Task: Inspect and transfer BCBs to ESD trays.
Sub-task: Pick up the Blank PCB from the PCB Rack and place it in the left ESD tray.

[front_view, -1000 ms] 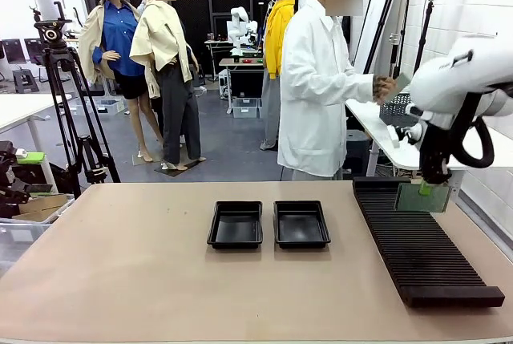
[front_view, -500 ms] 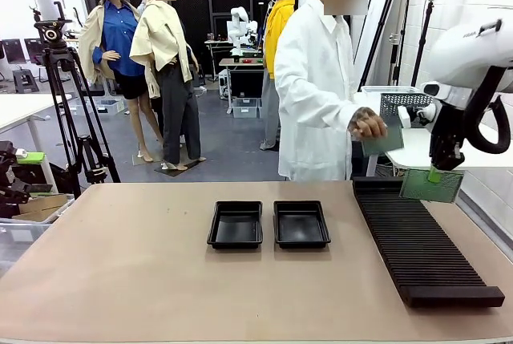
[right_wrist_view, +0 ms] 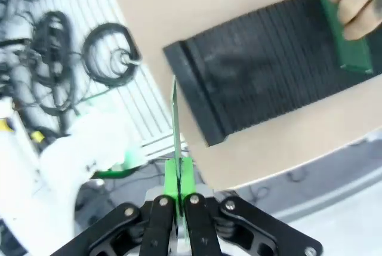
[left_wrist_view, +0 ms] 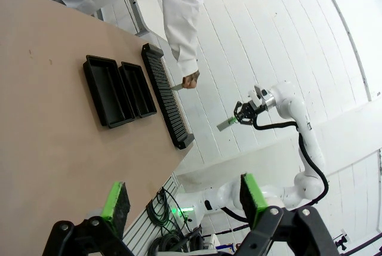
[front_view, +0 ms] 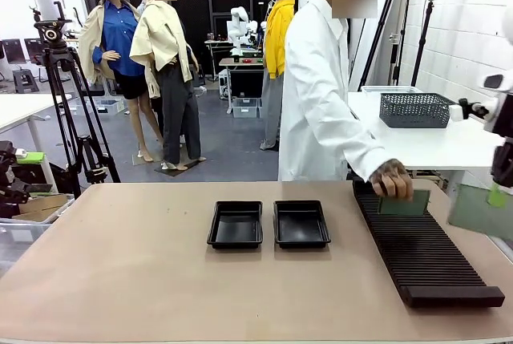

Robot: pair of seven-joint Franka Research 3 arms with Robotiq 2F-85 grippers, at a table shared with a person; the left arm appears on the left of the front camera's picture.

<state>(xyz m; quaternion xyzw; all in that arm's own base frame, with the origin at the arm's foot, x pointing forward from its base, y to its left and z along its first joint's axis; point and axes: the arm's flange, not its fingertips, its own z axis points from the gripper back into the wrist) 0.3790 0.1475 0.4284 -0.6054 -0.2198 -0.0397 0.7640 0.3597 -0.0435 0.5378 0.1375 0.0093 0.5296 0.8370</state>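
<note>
Right hand (front_view: pixel 497 195) withdrawn, two BCBs (front_view: pixel 478 211), two trays (front_view: pixel 236 240)

A lab, with a tripod (front_view: pixel 70 111), a white-coated person (front_view: pixel 321 111) and a worktable (front_view: pixel 144 272).

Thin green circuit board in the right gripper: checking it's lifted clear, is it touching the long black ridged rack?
Apart. The left wrist view shows the green circuit board, pinched by the right gripper, hanging in air clear of the black ridged rack.

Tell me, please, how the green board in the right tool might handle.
Probably stiff: the board hangs straight from one edge, unsagging. Likely light: the right tool pinches only that edge. Thin, so bumps may pivot it.
</note>
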